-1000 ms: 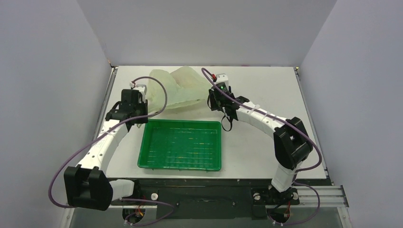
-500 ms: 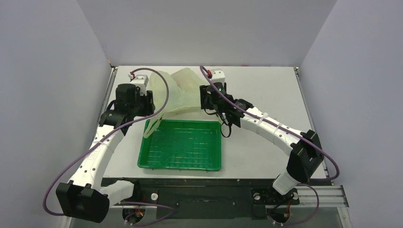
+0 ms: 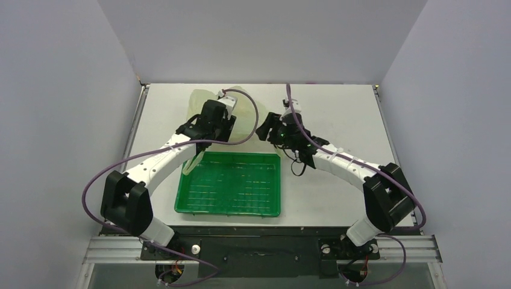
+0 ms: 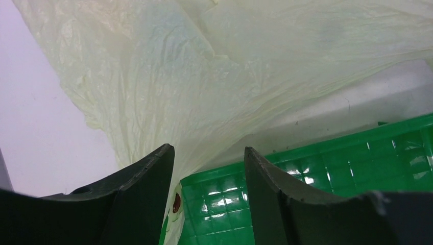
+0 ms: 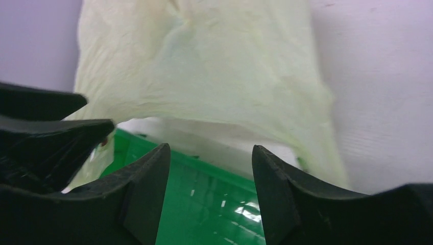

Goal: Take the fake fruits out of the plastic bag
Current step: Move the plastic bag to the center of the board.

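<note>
The pale yellowish plastic bag [image 3: 241, 111] lies crumpled at the back of the table, behind the green tray [image 3: 232, 208]. It fills the top of the left wrist view [image 4: 214, 66] and the right wrist view [image 5: 204, 66]. One handle strip [image 3: 191, 162] droops over the tray's back left corner. No fake fruits show; any in the bag are hidden. My left gripper [image 3: 205, 135] is open and empty at the bag's near left edge [image 4: 208, 149]. My right gripper [image 3: 264, 129] is open and empty at the bag's near right edge [image 5: 210, 148].
The green tray's gridded floor [image 4: 327, 158] lies just below both grippers and also shows in the right wrist view [image 5: 204, 199]. My left gripper's fingers [image 5: 46, 138] show at the left of the right wrist view. Grey walls close in the table on three sides.
My left arm has swung right from the table's left side to the bag's near left edge. The right gripper has risen a little and turned. A bag handle has dropped over the tray's corner.
</note>
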`<action>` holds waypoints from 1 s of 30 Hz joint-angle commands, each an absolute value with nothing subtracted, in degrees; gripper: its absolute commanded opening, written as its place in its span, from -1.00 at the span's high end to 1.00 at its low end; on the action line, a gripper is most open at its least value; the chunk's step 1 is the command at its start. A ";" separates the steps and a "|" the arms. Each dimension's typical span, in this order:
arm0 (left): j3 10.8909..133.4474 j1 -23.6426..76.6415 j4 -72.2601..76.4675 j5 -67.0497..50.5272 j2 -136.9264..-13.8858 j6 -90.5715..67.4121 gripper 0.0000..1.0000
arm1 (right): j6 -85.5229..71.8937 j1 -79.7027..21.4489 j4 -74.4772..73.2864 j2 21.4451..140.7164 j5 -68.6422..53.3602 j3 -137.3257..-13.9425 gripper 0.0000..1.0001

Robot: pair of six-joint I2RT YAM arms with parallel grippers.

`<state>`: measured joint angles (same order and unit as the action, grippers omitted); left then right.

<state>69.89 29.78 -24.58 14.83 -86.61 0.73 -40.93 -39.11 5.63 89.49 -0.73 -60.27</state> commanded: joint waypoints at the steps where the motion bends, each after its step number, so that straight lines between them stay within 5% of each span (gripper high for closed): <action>1: 73.08 29.74 -22.95 18.22 -84.81 -5.13 -0.01 | -36.80 -31.89 7.14 85.68 -6.96 -58.45 -0.14; 9: 64.20 28.42 -25.68 14.98 -70.45 -20.33 -0.10 | -15.49 -27.84 0.28 88.33 -7.71 -58.42 -0.25; 18: 53.78 25.00 -26.81 -2.11 -52.59 -31.34 -0.10 | -15.55 -28.05 5.88 97.52 -16.57 -64.99 -0.19; 20: 52.51 24.95 -26.98 -6.73 -50.80 -32.77 -0.10 | -18.01 -27.39 5.55 99.74 -14.44 -68.39 0.08; 23: 50.95 25.04 -27.89 -12.03 -49.41 -34.93 -0.11 | -20.84 -26.74 -0.27 100.98 -7.36 -73.30 0.90; 30: 43.71 27.60 -20.85 -20.27 -46.06 -45.18 -0.11 | -31.50 -22.59 -7.77 89.22 15.58 -69.32 1.00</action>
